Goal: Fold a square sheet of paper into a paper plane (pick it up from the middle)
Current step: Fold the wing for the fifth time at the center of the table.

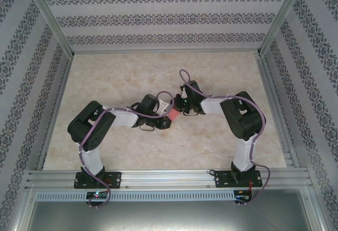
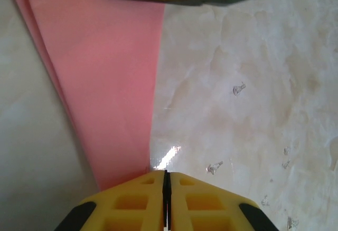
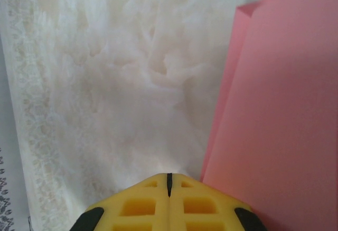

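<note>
Half-folded, the sheet of paper (image 1: 173,115) lies at the middle of the table (image 1: 105,78), its long axis running between the 2 pincers. The left gripper (image 2: 166,181), clenched empty, touches its narrow tip. The right gripper (image 3: 169,181), also clenched empty, sits beside its wide layered end.

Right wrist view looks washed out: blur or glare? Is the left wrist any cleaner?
Right wrist: the table is out of focus, the paper only slightly soft. Left wrist: sharper, table specks crisp, one small glare streak beside the paper.
</note>
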Controlling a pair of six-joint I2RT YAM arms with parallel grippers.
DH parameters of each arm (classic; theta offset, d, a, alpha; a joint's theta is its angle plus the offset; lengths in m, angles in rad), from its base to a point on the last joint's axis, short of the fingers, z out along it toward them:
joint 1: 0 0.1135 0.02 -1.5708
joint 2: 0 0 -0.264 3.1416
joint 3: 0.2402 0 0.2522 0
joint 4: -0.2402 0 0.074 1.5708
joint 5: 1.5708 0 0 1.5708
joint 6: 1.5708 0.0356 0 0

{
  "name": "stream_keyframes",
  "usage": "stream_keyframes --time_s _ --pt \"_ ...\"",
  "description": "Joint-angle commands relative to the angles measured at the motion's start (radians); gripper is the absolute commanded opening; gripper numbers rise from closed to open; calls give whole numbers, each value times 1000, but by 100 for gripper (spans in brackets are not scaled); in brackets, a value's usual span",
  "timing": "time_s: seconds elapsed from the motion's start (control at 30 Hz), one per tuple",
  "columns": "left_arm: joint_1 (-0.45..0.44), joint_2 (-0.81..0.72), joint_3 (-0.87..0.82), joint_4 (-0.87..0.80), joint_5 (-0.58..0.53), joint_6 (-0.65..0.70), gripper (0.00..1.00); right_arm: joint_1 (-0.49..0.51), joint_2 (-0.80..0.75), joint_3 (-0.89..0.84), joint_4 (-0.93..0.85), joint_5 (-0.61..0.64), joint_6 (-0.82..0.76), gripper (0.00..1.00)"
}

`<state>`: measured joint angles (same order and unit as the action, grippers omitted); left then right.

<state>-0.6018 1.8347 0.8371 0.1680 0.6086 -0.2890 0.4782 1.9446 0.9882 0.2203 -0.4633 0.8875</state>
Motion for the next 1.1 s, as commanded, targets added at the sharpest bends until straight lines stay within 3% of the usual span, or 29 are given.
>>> stream_keyframes --time_s 0.0,0.5,1.07 --pt "2 33 -57 -217 0 23 13 -26 39 26 -11 23 -35 2" --pt "8 32 -77 -217 6 25 12 -100 102 115 -134 85 -123 1" --pt "8 26 -84 -229 10 28 12 -185 172 273 -204 75 -152 2"
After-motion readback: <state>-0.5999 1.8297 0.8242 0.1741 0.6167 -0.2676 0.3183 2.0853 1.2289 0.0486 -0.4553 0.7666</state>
